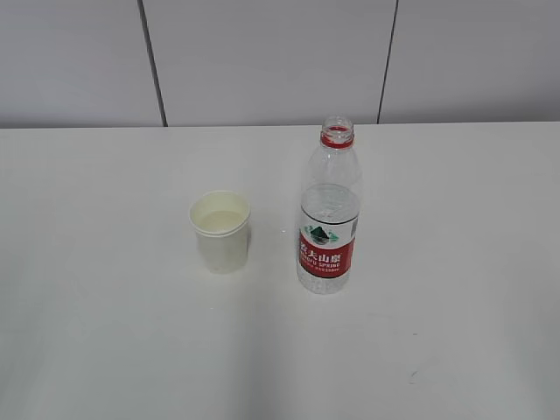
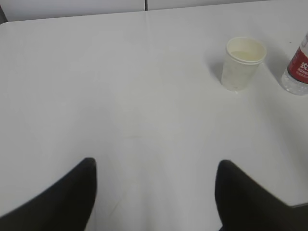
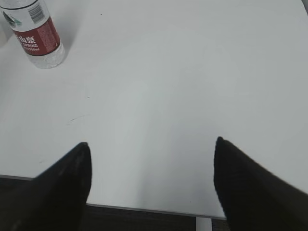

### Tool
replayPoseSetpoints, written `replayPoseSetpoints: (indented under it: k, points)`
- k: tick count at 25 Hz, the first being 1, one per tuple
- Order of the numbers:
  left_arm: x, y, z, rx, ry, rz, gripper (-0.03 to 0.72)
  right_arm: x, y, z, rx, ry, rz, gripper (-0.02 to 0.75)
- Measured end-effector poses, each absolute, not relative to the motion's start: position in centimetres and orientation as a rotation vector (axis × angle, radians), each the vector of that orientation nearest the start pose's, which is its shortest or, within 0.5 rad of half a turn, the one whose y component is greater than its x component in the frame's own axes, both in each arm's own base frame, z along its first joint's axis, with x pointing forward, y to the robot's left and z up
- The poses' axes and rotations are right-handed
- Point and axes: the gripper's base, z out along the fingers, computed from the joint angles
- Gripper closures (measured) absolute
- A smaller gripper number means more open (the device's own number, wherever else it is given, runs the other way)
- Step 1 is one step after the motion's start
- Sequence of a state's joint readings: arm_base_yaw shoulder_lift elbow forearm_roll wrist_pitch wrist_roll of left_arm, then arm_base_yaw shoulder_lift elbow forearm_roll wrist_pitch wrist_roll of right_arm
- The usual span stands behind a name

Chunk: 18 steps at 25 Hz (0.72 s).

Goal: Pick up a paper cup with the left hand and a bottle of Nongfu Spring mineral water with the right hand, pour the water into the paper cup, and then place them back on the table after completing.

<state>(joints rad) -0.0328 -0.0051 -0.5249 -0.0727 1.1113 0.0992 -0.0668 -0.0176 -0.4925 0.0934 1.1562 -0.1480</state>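
A white paper cup (image 1: 220,232) stands upright on the white table (image 1: 105,306), left of centre. An uncapped Nongfu Spring bottle (image 1: 328,210) with a red label stands upright just right of it, holding some clear water low inside. Neither gripper shows in the exterior view. In the left wrist view my left gripper (image 2: 155,166) is open and empty, well short of the cup (image 2: 242,63), which is at the upper right with the bottle (image 2: 298,72) beside it. In the right wrist view my right gripper (image 3: 151,147) is open and empty, over the table's near edge; the bottle (image 3: 37,36) is at the far upper left.
A grey panelled wall (image 1: 280,61) rises behind the table's far edge. The table's front edge (image 3: 144,208) shows in the right wrist view, with dark floor below it.
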Motion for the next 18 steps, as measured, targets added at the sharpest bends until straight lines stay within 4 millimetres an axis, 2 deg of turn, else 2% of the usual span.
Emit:
replayPoseSetpoints:
  k: [18]
  points:
    - [-1.11,-0.56,28.02,0.143,2.058,-0.046,0.228,-1.06,0.85,26.78,-0.097,2.124,-0.014,0.151]
